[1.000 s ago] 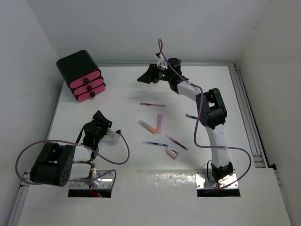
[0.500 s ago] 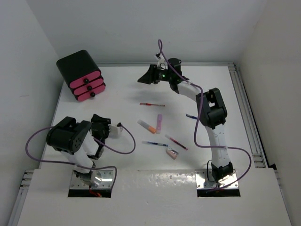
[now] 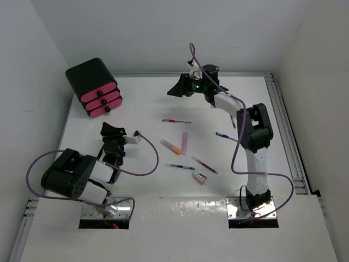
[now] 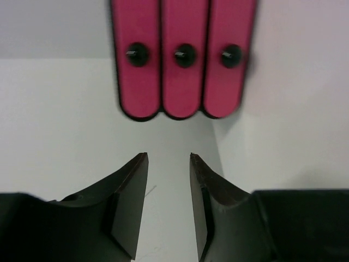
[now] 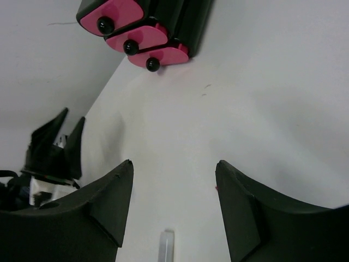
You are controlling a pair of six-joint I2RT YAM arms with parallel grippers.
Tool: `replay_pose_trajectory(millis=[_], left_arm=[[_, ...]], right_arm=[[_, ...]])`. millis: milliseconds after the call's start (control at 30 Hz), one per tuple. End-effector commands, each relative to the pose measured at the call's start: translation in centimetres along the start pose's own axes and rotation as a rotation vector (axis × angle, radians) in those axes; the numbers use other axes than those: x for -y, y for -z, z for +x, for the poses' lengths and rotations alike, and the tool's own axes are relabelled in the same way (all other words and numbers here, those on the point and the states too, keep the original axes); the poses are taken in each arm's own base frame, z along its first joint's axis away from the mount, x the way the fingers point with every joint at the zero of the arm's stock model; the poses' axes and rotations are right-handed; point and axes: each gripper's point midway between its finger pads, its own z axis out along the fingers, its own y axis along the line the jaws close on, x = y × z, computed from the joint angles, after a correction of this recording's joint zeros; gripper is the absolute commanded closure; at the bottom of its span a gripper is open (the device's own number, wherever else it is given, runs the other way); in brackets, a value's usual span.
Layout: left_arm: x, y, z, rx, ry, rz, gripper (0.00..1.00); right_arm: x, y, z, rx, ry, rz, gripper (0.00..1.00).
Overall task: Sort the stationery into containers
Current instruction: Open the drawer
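Pink drawers [image 3: 100, 101], three stacked in the black cabinet [image 3: 87, 75] at the desk's [image 3: 142, 109] far left corner, face the left gripper [image 4: 168, 158], whose empty fingers stand narrowly parted, pointing at the knobs [image 4: 185, 55]. Mid-desk, the lilac marker [image 3: 185, 143] lies with its long axis near-to-far and the red pen [image 3: 176, 121] beyond it left-to-right; the right gripper [image 5: 174, 166] holds its fingers wide, gripping nothing.

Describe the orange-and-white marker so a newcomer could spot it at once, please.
On the white table, look at the loose cluster of stationery in its middle. The orange-and-white marker lies slanted just left of the lilac marker; it alone has an orange end and is thicker than the thin blue pen nearby.
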Motion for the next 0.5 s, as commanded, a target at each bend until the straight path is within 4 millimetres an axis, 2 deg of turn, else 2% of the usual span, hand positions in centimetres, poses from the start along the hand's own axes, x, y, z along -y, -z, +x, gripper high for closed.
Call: replay_pose_trajectory(millis=[0, 100, 200, 267, 300, 367, 400, 433, 467], left_arm=[[-5.7, 1.3, -0.6, 0.032, 0.225, -0.227, 0.56], [-5.6, 2.6, -0.5, 0.053, 0.268, -0.243, 0.55], [-5.8, 3.1, -0.1, 0.041, 0.263, -0.263, 0.57], [-5.7, 3.2, 0.0, 0.032, 0.268, -0.254, 0.58], [-5.7, 3.1, -0.2, 0.035, 0.272, -0.248, 0.58], [-5.3, 2.9, -0.4, 0.033, 0.29, -0.227, 0.59], [-5.3, 2.8, -0.7, 0.041, 0.295, -0.227, 0.59], [-4.9, 2.6, -0.9, 0.042, 0.288, -0.215, 0.59], [-5.4, 2.6, -1.1, 0.049, 0.3, -0.237, 0.59]], right_arm=[[-2.1, 3.6, -4.6, 0.076, 0.132, 0.022, 0.38], [-0.9, 4.9, -4.1, 0.054, 0.117, 0.075, 0.38], [-0.8, 5.9, -4.6, 0.036, 0.138, 0.109, 0.38], [-0.5, 6.5, -4.6, 0.019, 0.142, 0.151, 0.37], [-0.2, 6.8, -4.0, -0.012, 0.139, 0.17, 0.37], [-0.4, 7.0, -4.9, -0.017, 0.155, 0.198, 0.36], [-0.3, 7.2, -4.5, -0.043, 0.134, 0.214, 0.36], [-0.3, 7.2, -5.1, -0.038, 0.143, 0.227, 0.36], [-0.1, 7.3, -5.0, -0.047, 0.137, 0.237, 0.36]])
